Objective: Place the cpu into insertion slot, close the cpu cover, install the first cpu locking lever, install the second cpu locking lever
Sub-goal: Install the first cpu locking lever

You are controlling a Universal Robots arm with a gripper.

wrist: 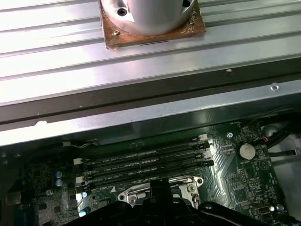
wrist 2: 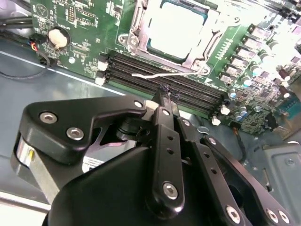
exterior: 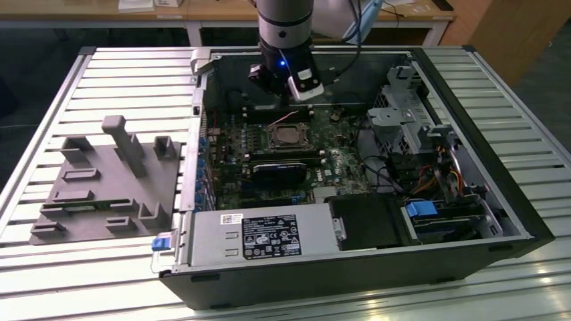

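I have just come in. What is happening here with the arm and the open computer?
A robot arm is working inside an open computer case, with its gripper low over the green board. The cpu already sits in the insertion slot, and the cpu cover appears to lie down over it. The gripper is nearest to a thin locking lever that sticks out beside the socket.

A slatted metal table (exterior: 134, 73) carries an open computer case (exterior: 357, 277) and a grey moulded fixture (exterior: 98, 190).
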